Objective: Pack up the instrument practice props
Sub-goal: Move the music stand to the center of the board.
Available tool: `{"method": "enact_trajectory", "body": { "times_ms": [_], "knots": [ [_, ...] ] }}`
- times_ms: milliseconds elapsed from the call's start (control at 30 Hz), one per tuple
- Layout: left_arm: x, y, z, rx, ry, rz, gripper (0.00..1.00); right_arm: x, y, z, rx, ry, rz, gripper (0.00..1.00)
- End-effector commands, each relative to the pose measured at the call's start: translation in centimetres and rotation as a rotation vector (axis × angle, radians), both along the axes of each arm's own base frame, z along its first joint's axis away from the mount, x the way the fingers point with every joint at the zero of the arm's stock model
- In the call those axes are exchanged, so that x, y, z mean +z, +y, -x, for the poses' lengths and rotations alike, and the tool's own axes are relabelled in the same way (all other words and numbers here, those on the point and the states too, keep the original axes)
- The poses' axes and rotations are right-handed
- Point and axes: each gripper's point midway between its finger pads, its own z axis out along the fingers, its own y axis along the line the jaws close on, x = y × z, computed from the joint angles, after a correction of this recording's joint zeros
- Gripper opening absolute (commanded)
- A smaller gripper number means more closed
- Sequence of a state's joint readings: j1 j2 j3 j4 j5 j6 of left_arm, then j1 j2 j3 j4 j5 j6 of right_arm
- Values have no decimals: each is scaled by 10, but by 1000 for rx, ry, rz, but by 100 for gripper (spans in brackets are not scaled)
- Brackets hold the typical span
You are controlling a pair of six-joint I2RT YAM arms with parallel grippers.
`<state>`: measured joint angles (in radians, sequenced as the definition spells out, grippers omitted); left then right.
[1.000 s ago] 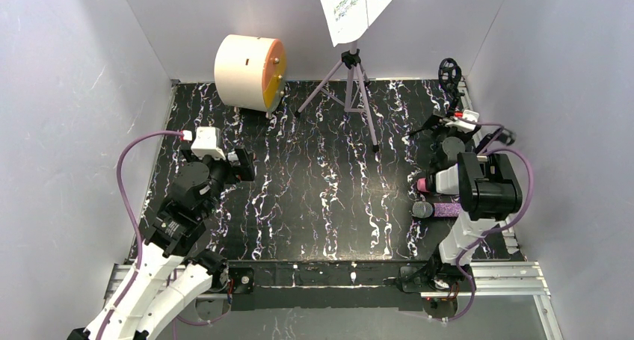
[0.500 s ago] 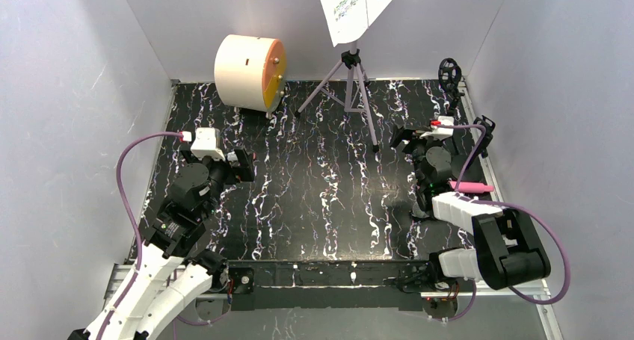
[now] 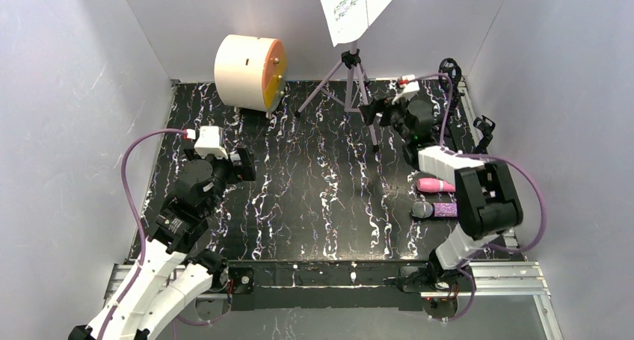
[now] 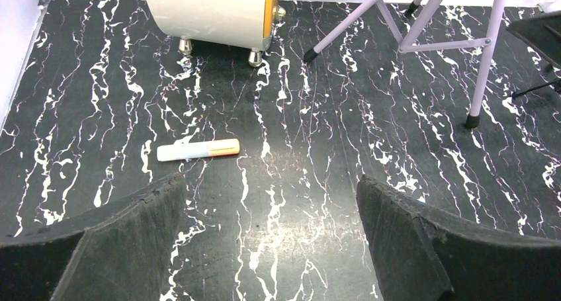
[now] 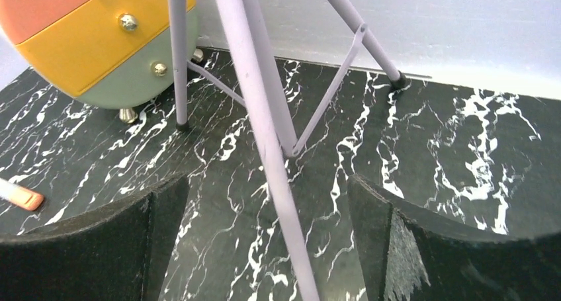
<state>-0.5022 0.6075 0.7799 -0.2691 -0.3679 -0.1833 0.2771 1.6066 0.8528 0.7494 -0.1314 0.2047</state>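
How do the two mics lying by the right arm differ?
Colour: the pink mic is plain pink where it shows, while the purple mic is glittery with a grey head. Place: the pink mic lies farther from the arm bases and the purple mic nearer them. Both lie flat on the table, roughly parallel and apart, and the right arm hides their right ends.

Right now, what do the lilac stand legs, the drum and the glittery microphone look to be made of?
Lilac stand legs: thin, evenly coloured matte tubes with black tips; probably painted metal, possibly plastic.
Drum: smooth cream shell, shiny gold studs; plastic or painted wood, hard to tell.
Glittery microphone: sparkly purple body, silver head; likely glitter-coated plastic.
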Motion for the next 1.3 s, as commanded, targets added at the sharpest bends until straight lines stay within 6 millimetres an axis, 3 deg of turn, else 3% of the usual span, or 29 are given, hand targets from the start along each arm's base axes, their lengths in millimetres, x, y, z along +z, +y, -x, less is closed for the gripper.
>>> {"method": "enact_trajectory", "body": {
  "times_ms": [0, 167, 333, 400, 467, 533, 733, 900, 1267],
  "knots": [
    [1, 0, -2, -1, -2, 0, 99, 4, 22, -27, 86, -9, 30, 95],
    [-1, -1, -3, -8, 4, 0, 98, -21, 32, -50, 114, 51, 57, 88],
    [-1, -3, -3, -17, 4, 2, 98, -51, 33, -52, 127, 90, 89, 72],
    [-1, -4, -3, -21, 4, 4, 98, -60, 34, -47, 143, 100, 102, 61],
    [-1, -4, -3, -24, 4, 4, 98, -64, 34, -41, 160, 94, 116, 40],
    [-1, -5, -3, -27, 5, 4, 98, -64, 34, -35, 173, 78, 133, 27],
    [-2, -6, -3, -34, 7, 4, 99, -55, 41, -6, 212, 39, 157, 3],
    [-3, -9, -4, -51, 13, 6, 98, -53, 58, 30, 233, 26, 167, 1],
    [-6, -15, -4, -80, 22, 7, 98, -65, 113, 111, 137, 87, 100, 1]
  ]
}}
